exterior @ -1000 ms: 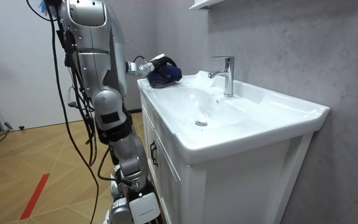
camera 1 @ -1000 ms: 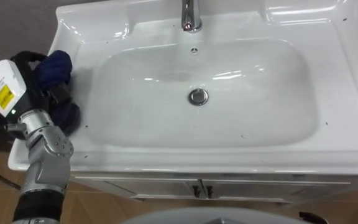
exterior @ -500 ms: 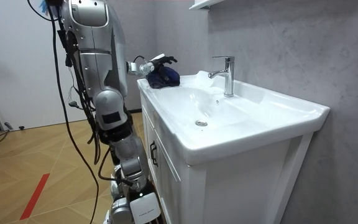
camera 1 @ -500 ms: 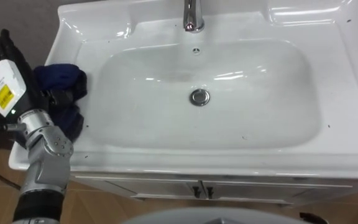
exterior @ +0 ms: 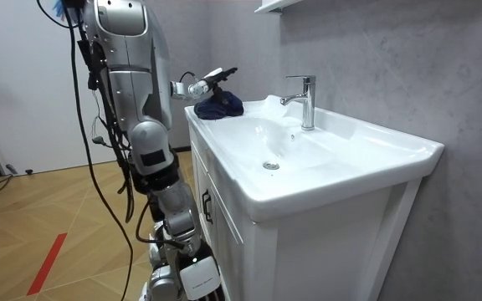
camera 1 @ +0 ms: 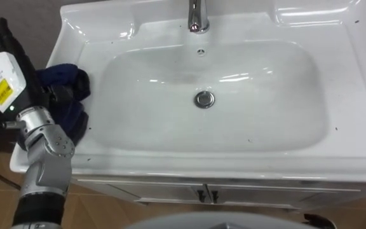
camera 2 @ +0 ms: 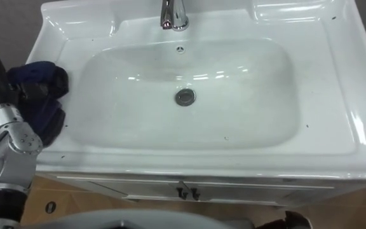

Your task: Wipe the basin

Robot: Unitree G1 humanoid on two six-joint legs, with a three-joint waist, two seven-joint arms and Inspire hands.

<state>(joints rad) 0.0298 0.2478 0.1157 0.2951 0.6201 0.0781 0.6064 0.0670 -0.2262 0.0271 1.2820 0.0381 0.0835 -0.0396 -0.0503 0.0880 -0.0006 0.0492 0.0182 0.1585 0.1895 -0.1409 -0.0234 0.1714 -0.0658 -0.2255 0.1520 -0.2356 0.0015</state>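
Observation:
The white basin (camera 1: 234,162) has a round metal drain (camera 1: 203,98) at its bottom and a chrome faucet (camera 1: 197,16) at the back. A crumpled dark blue cloth (camera 1: 68,83) lies on the basin's left rim. My left hand (camera 1: 10,46) is at that left edge, just above and to the left of the cloth, with its fingers straight and holding nothing. In the room view the left hand (exterior: 212,77) hovers over the cloth (exterior: 221,104) while I stand at the basin's left end.
The basin sits on a white cabinet (camera 1: 202,191) with doors below the front rim. A grey wall (exterior: 392,58) runs behind the faucet. Wooden floor (exterior: 40,226) lies beside me.
My left hand has uncurled and let go of the cloth, then risen a little to the left. The cloth has settled on the left rim.

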